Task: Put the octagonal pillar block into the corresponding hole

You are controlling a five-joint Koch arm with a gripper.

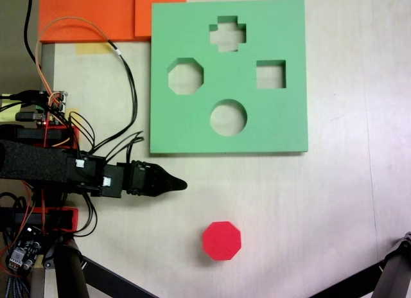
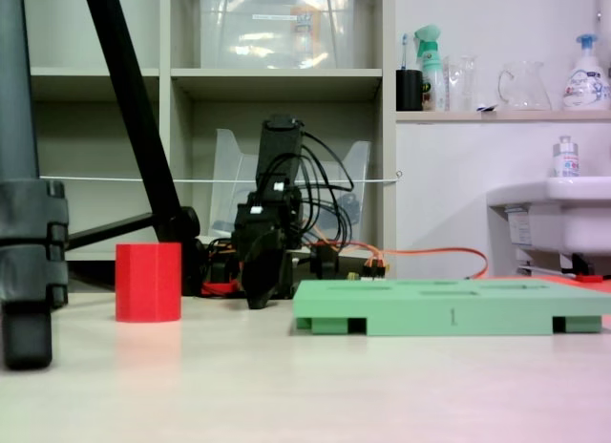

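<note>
- Fixed views, one from above and one from table height, show the same pale table with the arm lying low over it.
- From above, the arm reaches in from the left edge, and its tool ends in a dark pointed tip over bare table, just below the green board's lower left corner.
- Only one tapered tip shows there, and the low view has the tool end-on as a dark blade shape, so I cannot tell whether the jaws are apart or together; nothing is visibly held in it.
- The octagonal pillar block stands upright on the table, well clear of the board and below it in the top-down view, down and to the right of the tool tip, not touching it.
- From table height the block stands left of the tool, near a black tripod leg.
- The green foam board lies flat, with four cutouts: cross at the top, square at right, round at the bottom.
- The corresponding hole is the eight-sided cutout at the board's left, and it stands empty.
- An orange foam sheet sits at the top left, touching the board's upper left corner.
- Loose black and orange cables trail from the arm's base.
</note>
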